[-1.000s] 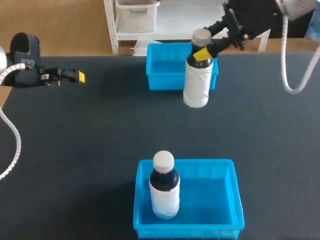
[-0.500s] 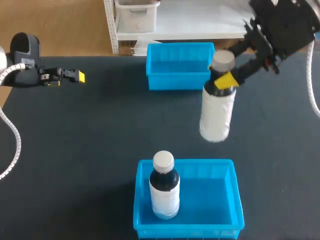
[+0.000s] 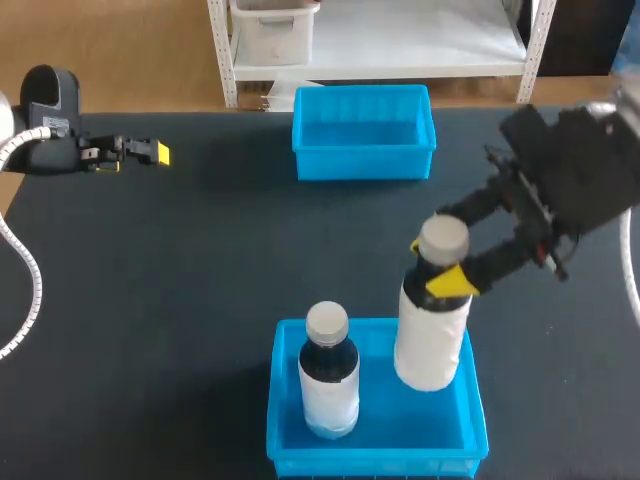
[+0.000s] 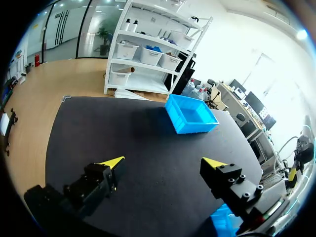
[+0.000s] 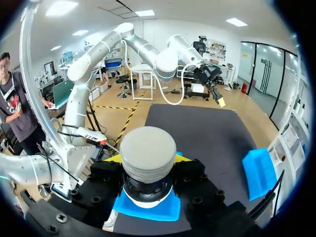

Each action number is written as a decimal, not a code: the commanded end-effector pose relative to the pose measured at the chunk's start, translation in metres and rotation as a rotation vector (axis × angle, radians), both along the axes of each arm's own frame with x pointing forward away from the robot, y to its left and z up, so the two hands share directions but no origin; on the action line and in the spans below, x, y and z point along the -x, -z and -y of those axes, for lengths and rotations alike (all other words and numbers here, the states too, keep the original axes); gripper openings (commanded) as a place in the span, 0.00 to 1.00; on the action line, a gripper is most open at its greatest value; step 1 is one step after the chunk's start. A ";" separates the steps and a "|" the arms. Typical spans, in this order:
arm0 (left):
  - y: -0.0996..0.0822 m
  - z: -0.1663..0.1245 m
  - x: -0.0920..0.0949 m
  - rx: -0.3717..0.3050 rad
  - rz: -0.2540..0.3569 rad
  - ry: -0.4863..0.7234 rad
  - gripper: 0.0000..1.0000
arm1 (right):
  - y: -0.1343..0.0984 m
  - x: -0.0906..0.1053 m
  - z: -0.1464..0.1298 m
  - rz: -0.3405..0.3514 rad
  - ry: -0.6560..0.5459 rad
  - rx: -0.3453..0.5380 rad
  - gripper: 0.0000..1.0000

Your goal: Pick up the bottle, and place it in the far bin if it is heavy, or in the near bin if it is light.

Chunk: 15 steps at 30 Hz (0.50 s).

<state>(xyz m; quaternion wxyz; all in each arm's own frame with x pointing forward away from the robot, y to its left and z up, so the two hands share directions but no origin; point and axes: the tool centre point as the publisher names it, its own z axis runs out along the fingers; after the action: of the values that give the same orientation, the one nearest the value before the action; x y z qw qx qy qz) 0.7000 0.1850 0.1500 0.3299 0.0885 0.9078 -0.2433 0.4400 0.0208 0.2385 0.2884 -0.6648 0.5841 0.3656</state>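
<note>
Right gripper clamps bottle at the neck, over near bin, right of second bottle. Left gripper open, far off. Likely left: lower, release.

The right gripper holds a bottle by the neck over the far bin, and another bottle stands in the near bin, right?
No: in the head view the right gripper holds the bottle by the neck over the near bin, beside the other bottle, not over the far bin.
</note>
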 end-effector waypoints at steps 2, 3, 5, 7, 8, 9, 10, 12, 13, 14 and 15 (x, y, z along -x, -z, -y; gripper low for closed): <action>0.000 0.000 0.000 0.000 0.000 0.000 1.00 | 0.020 0.006 -0.001 0.085 0.095 -0.025 0.00; 0.000 0.000 0.000 0.000 0.000 0.000 1.00 | 0.023 0.006 -0.001 0.086 0.090 -0.025 0.00; 0.000 0.000 0.000 0.000 0.000 0.000 1.00 | 0.029 0.004 -0.001 0.088 0.082 -0.026 0.00; 0.000 0.000 0.000 0.000 0.000 0.000 1.00 | 0.034 0.003 0.000 0.085 0.074 -0.025 0.00; 0.000 0.000 0.000 0.000 0.000 0.000 1.00 | 0.037 0.003 0.000 0.083 0.069 -0.026 0.00; 0.000 0.000 0.000 0.000 0.000 0.000 1.00 | 0.040 0.002 0.000 0.081 0.063 -0.025 0.00; 0.000 0.000 0.000 0.000 0.000 0.000 1.00 | 0.043 0.002 -0.001 0.078 0.058 -0.025 0.00; 0.000 0.000 0.000 0.000 0.000 0.000 1.00 | 0.048 0.002 -0.001 0.070 0.047 -0.026 0.00; 0.000 0.000 0.000 0.000 0.000 0.000 1.00 | 0.051 0.002 -0.002 0.065 0.045 -0.025 0.00; 0.000 0.000 0.000 0.000 0.000 0.000 1.00 | 0.053 0.002 -0.002 0.060 0.043 -0.027 0.00; 0.000 0.000 0.000 0.000 0.000 0.000 1.00 | 0.056 0.002 -0.002 0.055 0.041 -0.027 0.00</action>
<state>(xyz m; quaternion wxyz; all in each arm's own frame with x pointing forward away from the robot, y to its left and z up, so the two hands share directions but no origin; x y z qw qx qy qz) 0.7000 0.1850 0.1500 0.3299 0.0885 0.9078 -0.2433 0.4305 0.0196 0.1902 0.3221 -0.6580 0.5895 0.3402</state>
